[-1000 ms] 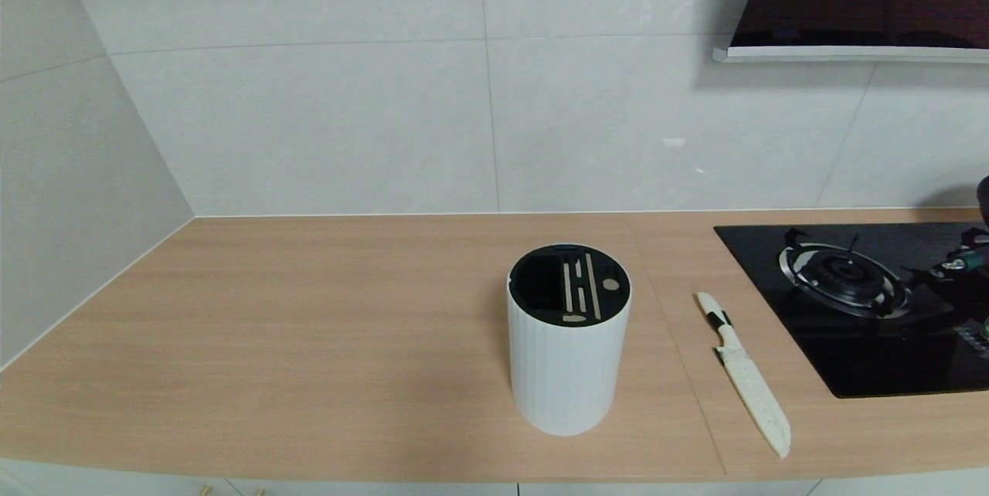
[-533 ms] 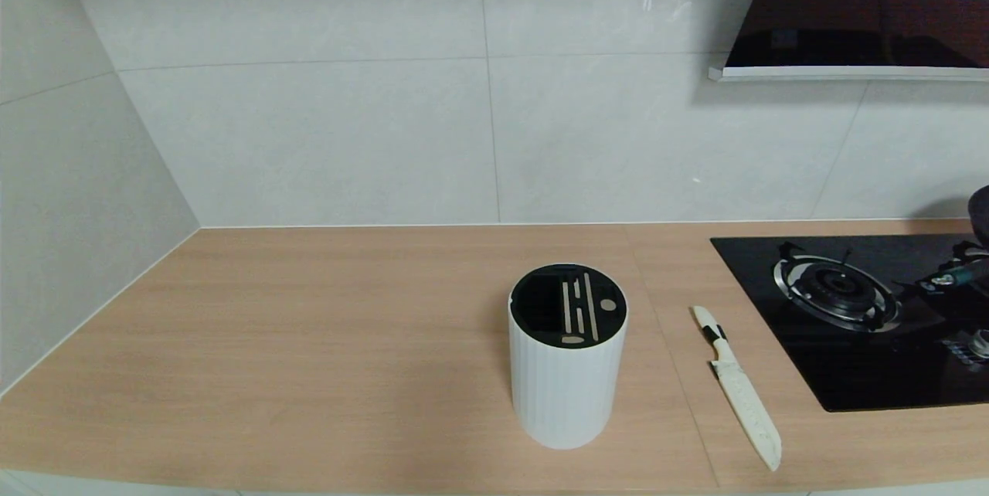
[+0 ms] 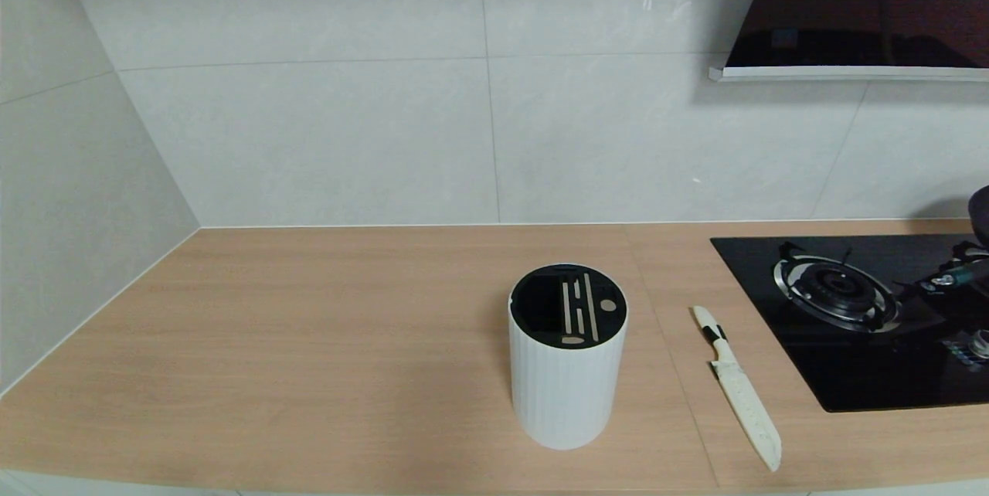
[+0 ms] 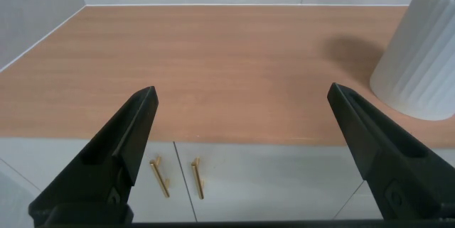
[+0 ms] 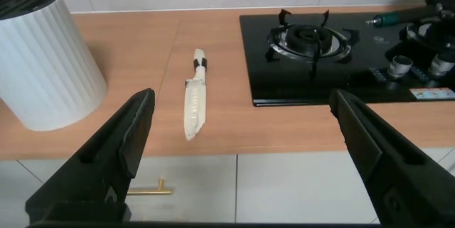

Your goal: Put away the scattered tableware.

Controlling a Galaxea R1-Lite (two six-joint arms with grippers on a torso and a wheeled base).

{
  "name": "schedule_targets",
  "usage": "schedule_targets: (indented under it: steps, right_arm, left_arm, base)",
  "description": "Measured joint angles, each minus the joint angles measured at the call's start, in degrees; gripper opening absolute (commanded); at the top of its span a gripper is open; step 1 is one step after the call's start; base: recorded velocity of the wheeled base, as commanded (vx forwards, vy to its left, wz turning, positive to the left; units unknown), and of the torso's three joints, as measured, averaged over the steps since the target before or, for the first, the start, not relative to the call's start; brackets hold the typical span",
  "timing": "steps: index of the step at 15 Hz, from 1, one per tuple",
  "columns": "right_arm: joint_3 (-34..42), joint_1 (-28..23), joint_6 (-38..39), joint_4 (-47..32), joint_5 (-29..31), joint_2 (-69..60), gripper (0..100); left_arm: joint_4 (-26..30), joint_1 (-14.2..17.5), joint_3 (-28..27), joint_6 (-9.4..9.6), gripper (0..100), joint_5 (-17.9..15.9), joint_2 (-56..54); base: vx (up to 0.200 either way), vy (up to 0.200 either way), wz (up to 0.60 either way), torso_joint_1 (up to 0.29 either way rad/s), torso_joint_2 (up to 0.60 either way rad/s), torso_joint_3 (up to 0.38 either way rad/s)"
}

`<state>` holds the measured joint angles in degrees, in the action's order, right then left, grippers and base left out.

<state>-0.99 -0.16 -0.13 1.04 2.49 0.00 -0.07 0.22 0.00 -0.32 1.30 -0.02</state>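
Note:
A white speckled knife (image 3: 739, 386) with a black band on its handle lies flat on the wooden counter (image 3: 324, 326), right of a white ribbed knife holder (image 3: 568, 357) whose black top has slots. In the right wrist view the knife (image 5: 195, 94) lies ahead of my open right gripper (image 5: 242, 150), which hangs off the counter's front edge, with the holder (image 5: 44, 61) to one side. My left gripper (image 4: 242, 150) is open too, held in front of the counter edge, with the holder (image 4: 419, 50) off to its side.
A black gas hob (image 3: 858, 310) with a burner ring sits at the right, with a dark range hood (image 3: 858, 9) above. Tiled walls close the back and left. Cabinet doors with brass handles (image 4: 178, 178) lie below the counter. The counter's left half is bare wood.
The head camera tilted between one second ago and half a second ago, so the whole scene sits lower in frame. Nothing on the counter has moved since.

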Motion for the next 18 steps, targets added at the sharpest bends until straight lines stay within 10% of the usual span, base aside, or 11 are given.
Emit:
schedule_targets:
  steps: [12,18]
  right_arm:
    - [-20.50,5.50,0.24,1.04,-2.58,49.45,100]
    - [-24.34,9.11,0.02,23.02,-1.56,86.13,100]
  left_arm:
    - [0.00,0.02,0.00,0.00,100,0.00,0.00]
    - [0.00,0.02,-0.02,-0.01,100,0.00,0.00]
  base:
    - [0.000,0.000,0.00,0.000,0.00,0.000]
    - [0.000,0.000,0.00,0.000,0.00,0.000]
